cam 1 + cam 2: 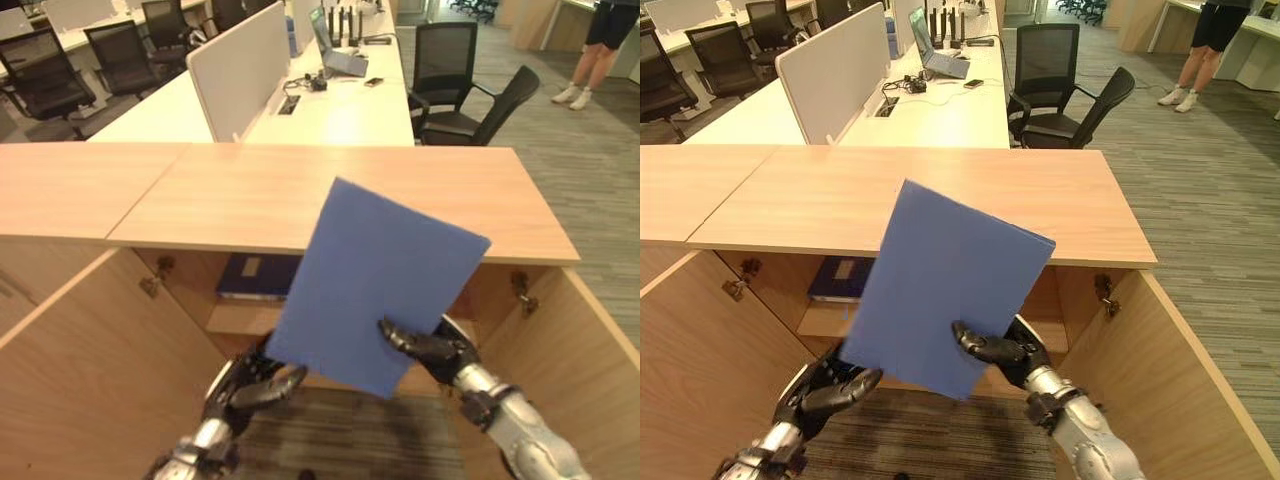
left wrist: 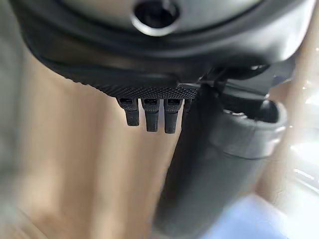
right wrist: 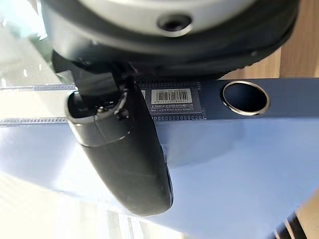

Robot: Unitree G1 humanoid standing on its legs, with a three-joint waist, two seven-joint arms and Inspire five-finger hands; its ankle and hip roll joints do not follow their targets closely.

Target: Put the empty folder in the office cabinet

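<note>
the blue folder (image 1: 375, 285) is held tilted before the open cabinet (image 1: 330, 205), its lower edge pinched by the right hand (image 1: 430, 350), thumb on its face. the left hand (image 1: 255, 385), fingers spread and holding nothing, sits just beside its lower corner.

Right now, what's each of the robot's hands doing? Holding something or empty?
Left hand: fingers spread, at the blue folder's lower left corner; holding nothing.
Right hand: shut on the folder, thumb across its front.

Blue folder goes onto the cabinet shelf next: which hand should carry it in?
Right. The right hand already pinches the flat blue folder before the open wooden cabinet; the left hand sits open beside it.
</note>
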